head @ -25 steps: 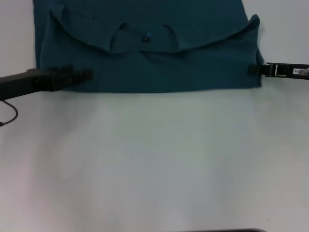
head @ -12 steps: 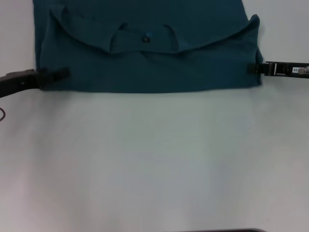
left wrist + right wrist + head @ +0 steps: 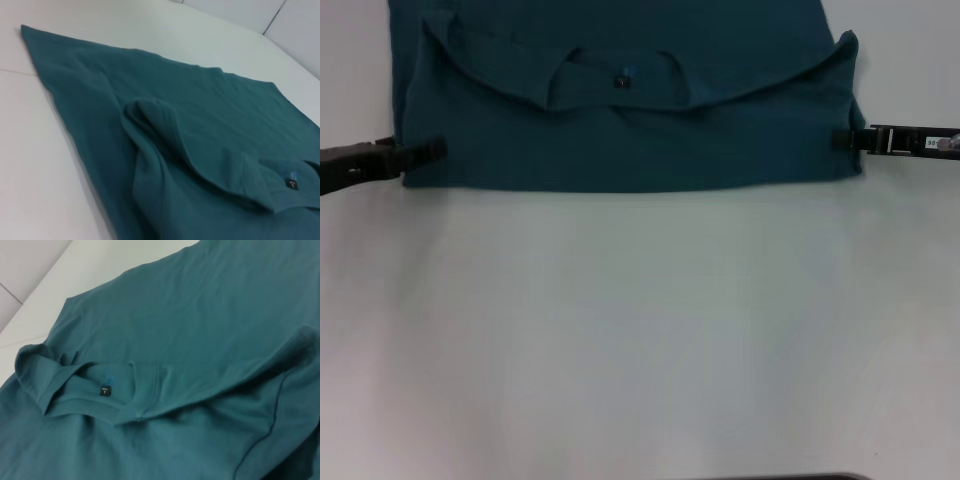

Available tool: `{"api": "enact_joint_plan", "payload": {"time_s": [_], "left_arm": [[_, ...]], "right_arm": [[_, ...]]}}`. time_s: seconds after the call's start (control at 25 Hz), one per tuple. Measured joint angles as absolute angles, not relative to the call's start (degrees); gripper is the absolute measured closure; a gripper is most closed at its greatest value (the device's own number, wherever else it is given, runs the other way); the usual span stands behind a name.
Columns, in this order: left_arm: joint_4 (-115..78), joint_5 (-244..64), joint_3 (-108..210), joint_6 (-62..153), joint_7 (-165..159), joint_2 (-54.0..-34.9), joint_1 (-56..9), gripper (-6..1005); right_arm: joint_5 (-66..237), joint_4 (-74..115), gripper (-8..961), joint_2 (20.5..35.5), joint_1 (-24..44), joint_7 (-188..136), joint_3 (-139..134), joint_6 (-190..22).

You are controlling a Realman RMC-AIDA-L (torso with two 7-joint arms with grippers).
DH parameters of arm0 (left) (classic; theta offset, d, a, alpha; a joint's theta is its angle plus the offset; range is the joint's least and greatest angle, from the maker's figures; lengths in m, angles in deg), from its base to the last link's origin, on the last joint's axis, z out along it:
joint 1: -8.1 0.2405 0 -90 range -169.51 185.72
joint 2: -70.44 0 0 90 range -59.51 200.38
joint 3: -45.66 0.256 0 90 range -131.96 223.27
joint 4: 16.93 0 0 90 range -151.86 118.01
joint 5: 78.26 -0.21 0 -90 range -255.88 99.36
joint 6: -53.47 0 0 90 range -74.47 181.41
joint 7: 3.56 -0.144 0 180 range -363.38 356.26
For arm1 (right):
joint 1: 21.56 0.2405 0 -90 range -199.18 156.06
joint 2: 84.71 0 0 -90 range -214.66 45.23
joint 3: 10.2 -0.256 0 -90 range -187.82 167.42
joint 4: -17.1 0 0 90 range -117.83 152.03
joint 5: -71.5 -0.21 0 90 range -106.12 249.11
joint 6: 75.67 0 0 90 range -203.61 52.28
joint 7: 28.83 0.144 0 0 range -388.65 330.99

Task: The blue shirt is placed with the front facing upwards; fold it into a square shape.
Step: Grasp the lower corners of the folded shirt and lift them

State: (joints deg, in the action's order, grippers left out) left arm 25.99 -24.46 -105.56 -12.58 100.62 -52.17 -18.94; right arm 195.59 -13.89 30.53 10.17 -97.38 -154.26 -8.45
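The blue shirt [image 3: 620, 140] lies folded at the far side of the white table [image 3: 640, 330], plain teal side up. Its upper part is turned over, so the collar with a small dark label [image 3: 620, 78] faces up. My left gripper [image 3: 430, 150] reaches in from the left and its tip sits at the shirt's left edge. At the shirt's right edge is my right gripper [image 3: 842, 141], its tip over the hem. The left wrist view shows the folded shirt [image 3: 200, 150] and label [image 3: 291, 184]. The right wrist view shows the collar and label [image 3: 104, 391].
Bare white tabletop stretches from the shirt's near edge toward me. A dark strip [image 3: 780, 477] shows at the bottom edge of the head view. The shirt runs out of the head view at the top.
My left gripper has pulled back leftward, from over the shirt's left part to its left edge. The right gripper and the shirt have stayed where they were.
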Motion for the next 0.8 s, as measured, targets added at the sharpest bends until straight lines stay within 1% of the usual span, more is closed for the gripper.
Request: {"api": "enact_joint_plan", "payload": {"time_s": [0.36,0.8], "left_arm": [[24.38,-25.08,-102.37,-11.21,100.79,-52.06,-18.98,140],[24.52,-25.09,-100.03,-11.47,100.94,-52.08,-18.97,201]], "right_arm": [[195.59,-14.02,905,30.49,10.26,-97.38,-154.34,-8.5],[195.44,-14.03,903,30.49,10.33,-97.39,-154.34,-8.6]]}}
